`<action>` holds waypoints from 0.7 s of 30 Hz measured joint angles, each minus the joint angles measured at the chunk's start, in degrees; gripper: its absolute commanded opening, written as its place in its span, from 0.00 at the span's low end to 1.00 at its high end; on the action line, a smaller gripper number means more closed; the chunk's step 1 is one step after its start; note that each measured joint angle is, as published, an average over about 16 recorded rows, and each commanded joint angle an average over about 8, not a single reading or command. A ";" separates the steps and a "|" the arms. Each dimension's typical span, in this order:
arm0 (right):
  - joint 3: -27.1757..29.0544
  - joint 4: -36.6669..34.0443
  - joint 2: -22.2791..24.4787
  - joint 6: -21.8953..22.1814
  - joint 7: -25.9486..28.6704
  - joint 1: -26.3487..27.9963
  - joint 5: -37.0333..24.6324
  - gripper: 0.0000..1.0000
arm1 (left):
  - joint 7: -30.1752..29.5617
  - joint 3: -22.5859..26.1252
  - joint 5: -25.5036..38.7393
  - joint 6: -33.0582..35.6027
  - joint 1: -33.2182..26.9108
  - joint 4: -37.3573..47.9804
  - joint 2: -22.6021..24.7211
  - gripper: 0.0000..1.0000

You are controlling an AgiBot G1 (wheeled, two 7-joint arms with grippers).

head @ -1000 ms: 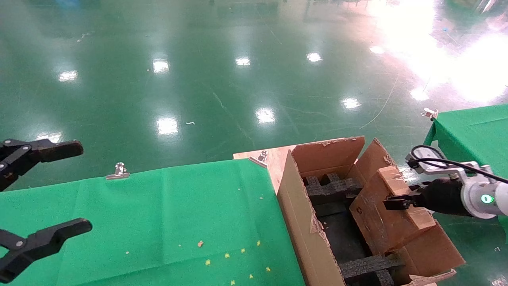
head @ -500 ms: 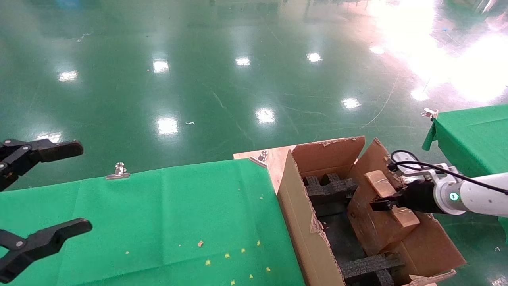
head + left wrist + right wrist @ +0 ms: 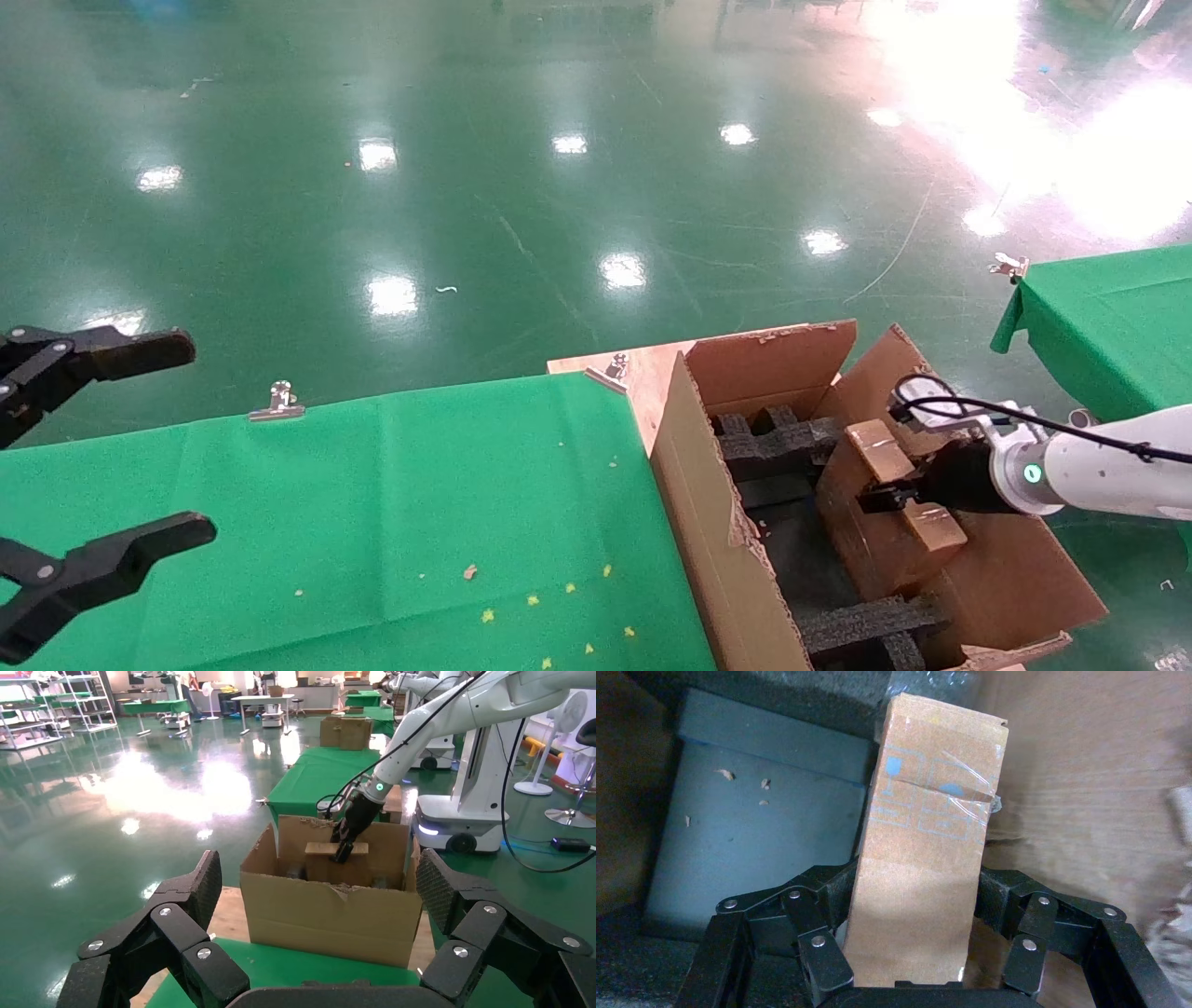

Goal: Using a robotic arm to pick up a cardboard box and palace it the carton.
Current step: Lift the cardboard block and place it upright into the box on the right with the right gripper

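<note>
Right wrist view showed my right gripper (image 3: 916, 952) clamped across the cardboard box (image 3: 926, 874); it seemed light, stiff, tape-slick.

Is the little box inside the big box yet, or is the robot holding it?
Partly in, not released: the right gripper clamps the cardboard box, which dips tilted into the carton above the black foam.

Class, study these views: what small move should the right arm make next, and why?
Probably lower a little further, then let go. The right claw is shut on the cardboard box, which is partly inside the carton but above the black foam blocks. The left claw is open, parked over the green cloth.
</note>
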 measured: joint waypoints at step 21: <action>1.11 -6.50 -3.53 -1.75 -6.90 -1.74 4.20 1.00 | 0.00 -0.01 0.00 -0.01 0.01 0.01 0.00 1.00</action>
